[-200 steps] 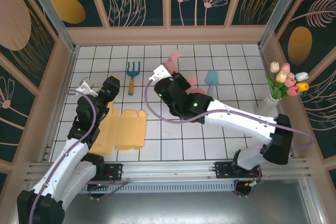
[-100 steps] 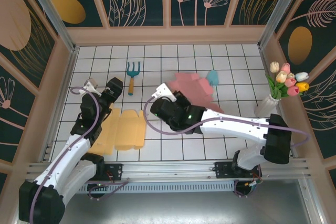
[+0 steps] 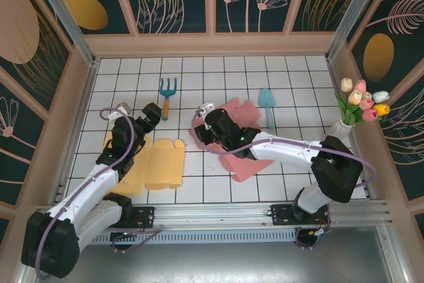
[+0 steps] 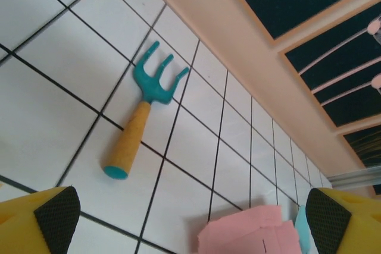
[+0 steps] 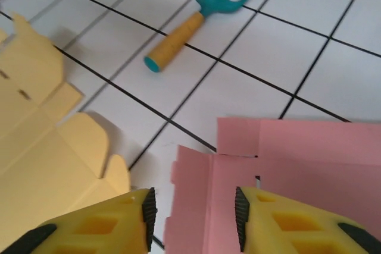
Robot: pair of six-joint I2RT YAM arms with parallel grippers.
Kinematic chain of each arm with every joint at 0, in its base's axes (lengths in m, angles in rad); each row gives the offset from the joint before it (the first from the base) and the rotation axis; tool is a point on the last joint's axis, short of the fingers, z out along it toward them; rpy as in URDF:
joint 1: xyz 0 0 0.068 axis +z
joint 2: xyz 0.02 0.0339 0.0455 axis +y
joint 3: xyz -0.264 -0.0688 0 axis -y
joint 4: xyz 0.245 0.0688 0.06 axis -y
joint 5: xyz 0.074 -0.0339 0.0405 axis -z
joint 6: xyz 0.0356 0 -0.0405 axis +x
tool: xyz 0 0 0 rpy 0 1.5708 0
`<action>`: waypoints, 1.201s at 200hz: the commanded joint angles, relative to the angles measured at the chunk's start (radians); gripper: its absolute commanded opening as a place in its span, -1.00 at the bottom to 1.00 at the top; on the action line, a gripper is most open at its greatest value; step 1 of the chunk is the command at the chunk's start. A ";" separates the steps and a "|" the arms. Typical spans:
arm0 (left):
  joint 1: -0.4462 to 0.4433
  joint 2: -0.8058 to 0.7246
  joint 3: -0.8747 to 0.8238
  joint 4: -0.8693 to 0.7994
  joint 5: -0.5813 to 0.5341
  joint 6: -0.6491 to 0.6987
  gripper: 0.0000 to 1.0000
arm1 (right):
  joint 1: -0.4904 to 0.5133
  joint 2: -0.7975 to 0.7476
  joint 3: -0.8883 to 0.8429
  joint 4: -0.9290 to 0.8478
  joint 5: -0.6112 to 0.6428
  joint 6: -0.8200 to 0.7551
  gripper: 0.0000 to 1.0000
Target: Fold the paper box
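Observation:
A flat pink paper box blank (image 3: 242, 162) lies on the white tiled table, its flaps spread out (image 5: 297, 153). My right gripper (image 3: 201, 130) hovers over its left edge, open, with the sheet's left flap below the gap (image 5: 193, 212) and nothing pinched. The pink sheet's corner (image 4: 250, 236) also shows in the left wrist view. A second flat blank, yellow (image 3: 162, 164), lies to the left (image 5: 36, 147). My left gripper (image 3: 154, 112) stands wide open above the table by the yellow blank's far end, with nothing between its fingers (image 4: 190, 213).
A teal garden fork with a wooden handle (image 3: 167, 94) lies behind the yellow blank (image 4: 143, 117) (image 5: 202, 19). A teal trowel (image 3: 267, 104) lies behind the pink sheet. A vase of tulips (image 3: 358, 107) stands at the right wall. Wooden walls ring the table.
The pink sheet, held up in the right gripper before, now lies flat on the table and the right jaws have opened off it. The left gripper has drifted slightly right.

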 commanded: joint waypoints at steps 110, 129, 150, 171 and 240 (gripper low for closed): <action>-0.498 0.561 0.395 -0.348 -0.280 -0.401 0.88 | -0.278 -0.705 -0.451 0.051 0.078 0.065 0.08; -0.498 0.630 0.450 -0.415 -0.235 -0.414 0.83 | -0.288 -0.687 -0.449 0.072 -0.003 0.073 0.12; -0.502 0.686 0.455 -0.410 -0.207 -0.437 0.73 | -0.286 -0.668 -0.448 0.070 -0.022 0.085 0.14; -0.503 0.709 0.445 -0.406 -0.241 -0.455 0.65 | -0.286 -0.669 -0.453 0.068 -0.044 0.093 0.15; -0.504 0.766 0.425 -0.300 -0.203 -0.450 0.40 | -0.286 -0.671 -0.468 0.075 -0.024 0.093 0.18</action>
